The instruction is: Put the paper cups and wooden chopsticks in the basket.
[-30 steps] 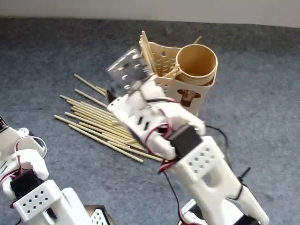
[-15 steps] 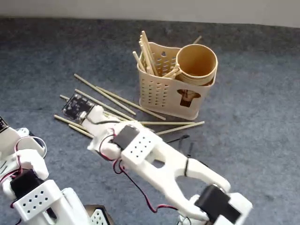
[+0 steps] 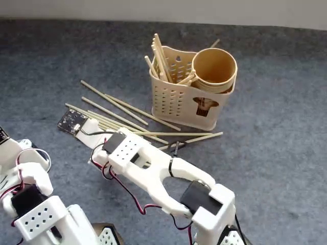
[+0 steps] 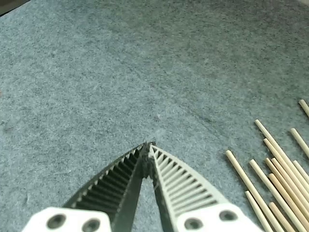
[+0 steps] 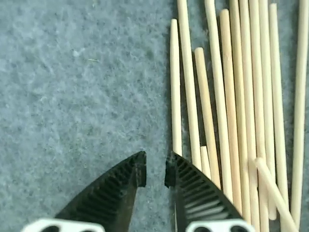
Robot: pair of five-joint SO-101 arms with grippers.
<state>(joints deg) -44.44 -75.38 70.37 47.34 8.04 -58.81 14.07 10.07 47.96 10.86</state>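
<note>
A cream slotted basket (image 3: 176, 102) stands at the back of the grey carpet. It holds a brown paper cup (image 3: 214, 69) and several upright wooden chopsticks (image 3: 161, 56). More chopsticks (image 3: 120, 113) lie loose on the carpet in front of it to the left. My right arm (image 3: 127, 150) stretches low over that pile. My right gripper (image 5: 154, 170) is open by a narrow gap with nothing in it, its tips at the outermost chopstick, partway along it. My left gripper (image 4: 147, 146) is shut over bare carpet, with chopstick ends (image 4: 275, 169) off to one side.
The left arm's base (image 3: 28, 196) sits at the front left corner. The carpet (image 3: 276, 138) to the right of the basket is bare. Two chopsticks (image 3: 189, 137) lie close against the basket's front.
My right arm has swung away from the basket, down and to the left, and now lies low over the loose chopsticks. The left arm has not moved.
</note>
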